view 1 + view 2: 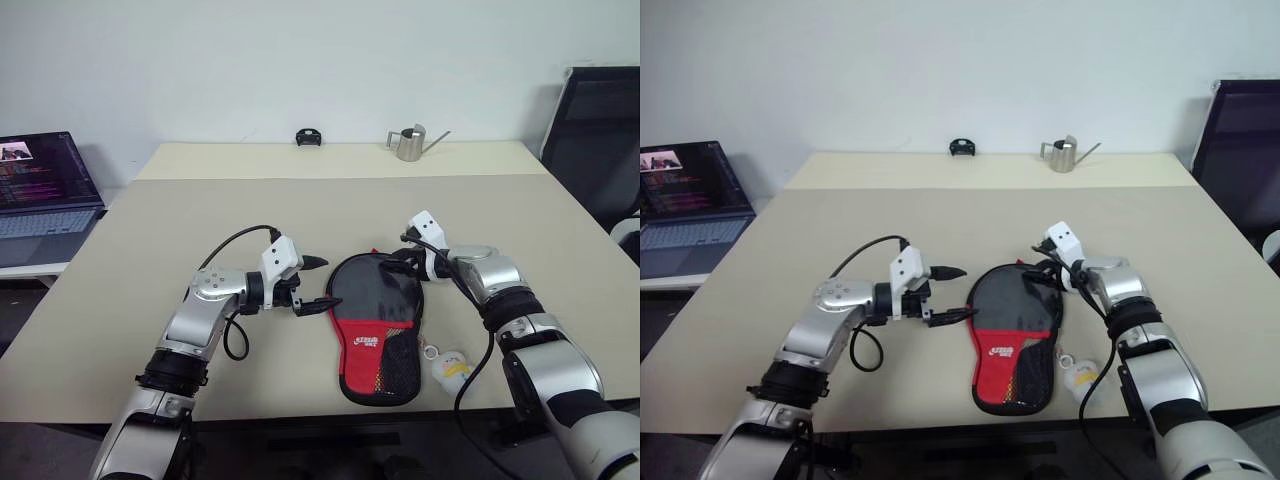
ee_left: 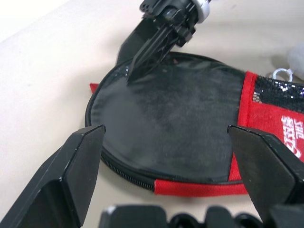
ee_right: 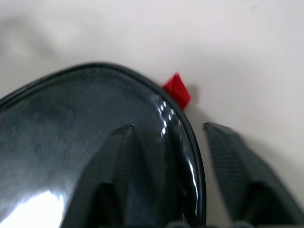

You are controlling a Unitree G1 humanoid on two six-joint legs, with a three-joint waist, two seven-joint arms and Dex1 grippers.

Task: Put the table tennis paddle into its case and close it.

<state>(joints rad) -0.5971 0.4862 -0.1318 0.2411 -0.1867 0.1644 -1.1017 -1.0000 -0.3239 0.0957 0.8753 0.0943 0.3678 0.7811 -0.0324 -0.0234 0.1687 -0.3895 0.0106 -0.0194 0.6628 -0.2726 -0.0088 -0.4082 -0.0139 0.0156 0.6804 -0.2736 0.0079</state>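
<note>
The case [image 1: 376,315] lies flat on the table, its round black end away from me and its red panel and mesh pocket [image 1: 395,375] toward me. A small red tab [image 3: 176,90] sticks out at the rim of the round end. The table tennis paddle is hidden. My left gripper [image 1: 326,282] is open at the left rim of the case, its fingers [image 2: 76,161] spread wide. At the far right rim my right gripper [image 3: 168,126] is open, with one finger over the black face and the other beside the rim.
A small white and yellow charm [image 1: 452,368] lies by the case's lower right, near the table's front edge. A metal watering can [image 1: 410,143] and a small black object [image 1: 308,137] stand at the back. An open laptop [image 1: 40,185] is off to the left and a black chair [image 1: 600,140] to the right.
</note>
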